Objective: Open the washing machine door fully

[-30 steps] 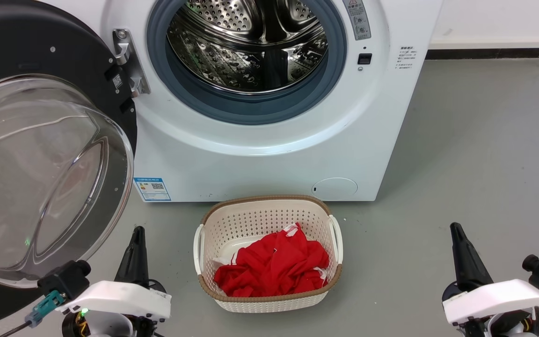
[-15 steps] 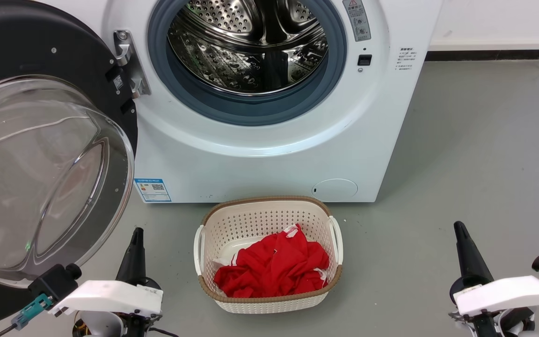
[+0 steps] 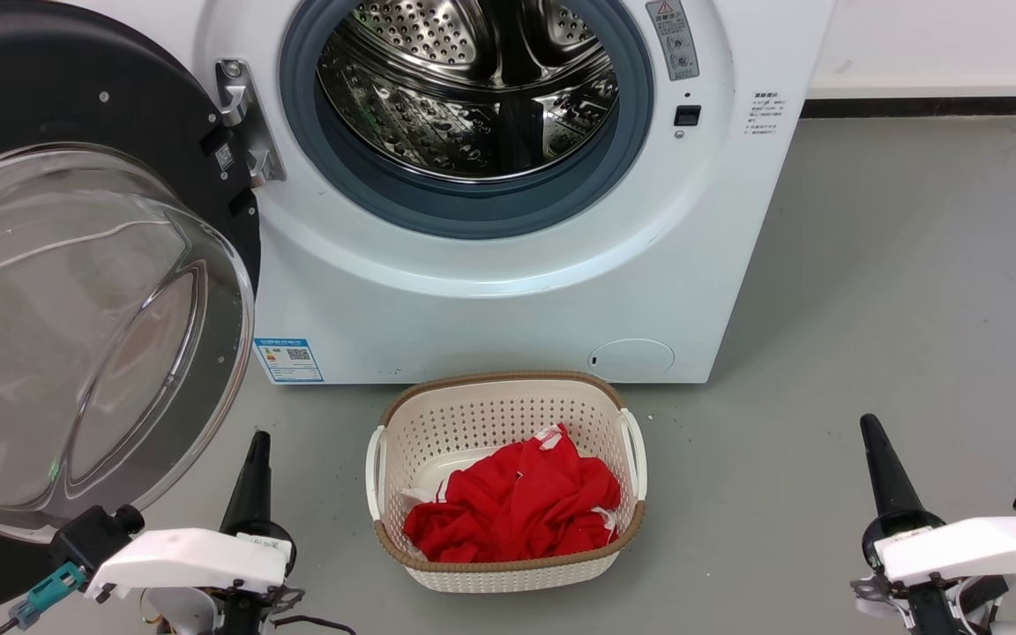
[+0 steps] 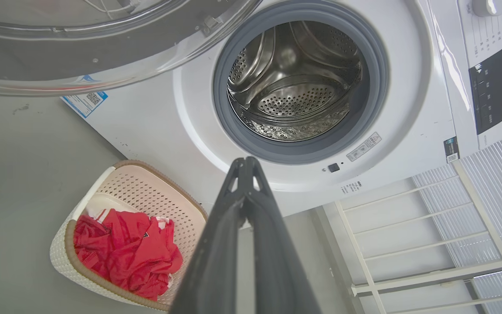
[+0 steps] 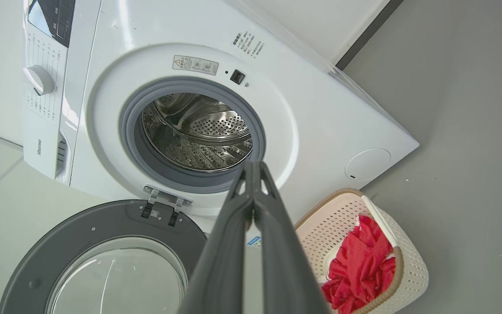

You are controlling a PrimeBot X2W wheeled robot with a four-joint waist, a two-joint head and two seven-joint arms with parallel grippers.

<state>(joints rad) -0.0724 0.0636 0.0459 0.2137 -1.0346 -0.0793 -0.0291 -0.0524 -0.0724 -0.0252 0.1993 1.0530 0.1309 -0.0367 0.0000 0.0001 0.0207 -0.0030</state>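
Left hand [image 3: 257,441] and right hand [image 3: 870,425] are both pinched narrow, holding nothing, low over floor [image 3: 914,265]. Washing machine door [image 3: 76,97] hangs swung wide off left edge of washing machine [image 3: 490,309]. Risk: left hand, just beside the glass, could nudge door back if raised.

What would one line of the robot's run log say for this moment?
washing machine door: open wide | left gripper: shut, empty, clear of door | right gripper: shut, empty
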